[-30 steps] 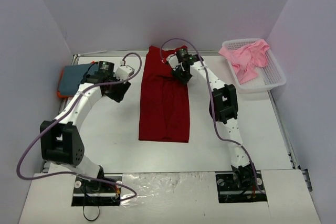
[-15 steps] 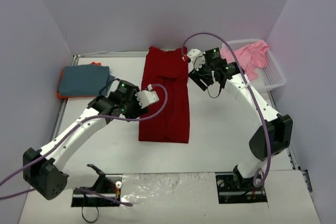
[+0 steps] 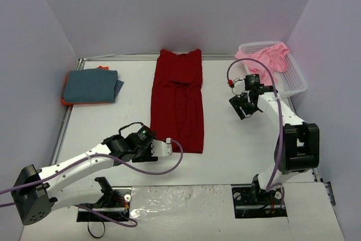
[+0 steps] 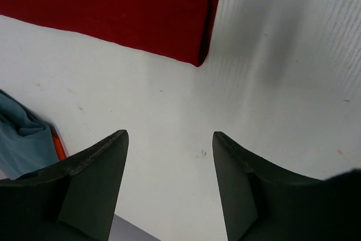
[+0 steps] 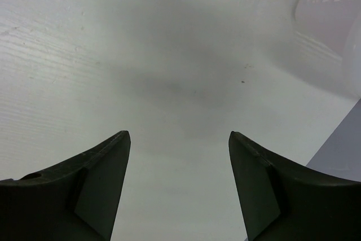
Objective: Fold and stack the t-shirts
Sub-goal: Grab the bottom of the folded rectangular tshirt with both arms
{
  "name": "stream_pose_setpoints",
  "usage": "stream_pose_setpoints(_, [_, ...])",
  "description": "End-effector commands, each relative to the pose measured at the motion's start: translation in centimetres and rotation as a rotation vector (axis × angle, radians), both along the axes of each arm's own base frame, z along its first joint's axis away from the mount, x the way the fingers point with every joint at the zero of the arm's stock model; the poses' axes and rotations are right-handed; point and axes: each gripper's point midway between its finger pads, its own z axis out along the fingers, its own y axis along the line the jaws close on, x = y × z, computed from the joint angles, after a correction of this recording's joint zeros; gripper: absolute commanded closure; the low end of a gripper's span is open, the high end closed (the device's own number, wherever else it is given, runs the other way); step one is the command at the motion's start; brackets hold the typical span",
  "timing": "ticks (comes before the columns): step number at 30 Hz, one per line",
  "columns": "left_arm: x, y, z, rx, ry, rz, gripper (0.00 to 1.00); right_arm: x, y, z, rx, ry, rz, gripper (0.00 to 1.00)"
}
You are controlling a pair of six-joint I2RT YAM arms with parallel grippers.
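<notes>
The left gripper (image 4: 169, 139) hangs low over the bare white table (image 3: 113, 122), its two dark fingers (image 4: 98, 165) spread apart with nothing between them, just off the near corner of the dark red t-shirt (image 3: 177, 103). That shirt lies flat in a long folded strip down the middle of the table. The right gripper (image 5: 177, 139) also stands parted and empty above bare tabletop, beside the white basket (image 3: 293, 86). The basket sits at the far right and holds a crumpled light pink t-shirt (image 3: 262, 63), part of it draped over the rim. At the far left, a folded teal-blue t-shirt (image 3: 90, 87) rests on top of an orange t-shirt (image 3: 67, 101).
</notes>
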Motion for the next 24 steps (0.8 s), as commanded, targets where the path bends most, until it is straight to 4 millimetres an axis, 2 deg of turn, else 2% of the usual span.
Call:
stream_pose_setpoints(1, [0.3,-0.5,-0.3,-0.008,-0.037,-0.017,0.4,0.5,-0.4,1.6,0.046,-0.066,-0.053,0.33])
stream_pose_setpoints(5, [-0.2,-1.4,-1.5,-0.035,-0.005,-0.042,0.39,1.0,-1.5,2.3,0.075,-0.072,-0.096,0.33])
stream_pose_setpoints(7, [-0.1,-2.0,-1.7,-0.051,-0.009,-0.05,0.39,1.0,-1.3,2.2,0.099,-0.06,-0.095,0.33])
stream_pose_setpoints(8, [0.0,-2.1,-1.9,-0.048,-0.005,-0.056,0.39,0.9,-2.2,2.1,0.103,-0.059,-0.125,0.33])
stream_pose_setpoints(9, [-0.1,-2.4,-2.0,-0.056,0.001,-0.062,0.39,0.9,-2.4,2.0,0.105,-0.053,-0.13,0.33])
stream_pose_setpoints(14, [0.0,-3.9,-2.9,-0.099,0.027,-0.068,0.38,0.4,-2.7,1.4,0.126,-0.035,-0.14,0.33])
stream_pose_setpoints(20, [0.3,-4.5,-4.7,-0.084,0.051,-0.058,0.37,0.5,-2.6,1.5,0.133,-0.036,-0.139,0.33])
stream_pose_setpoints(24, [1.2,-5.0,-5.2,-0.092,0.018,-0.041,0.37,0.4,-2.5,1.4,0.142,-0.03,-0.136,0.33])
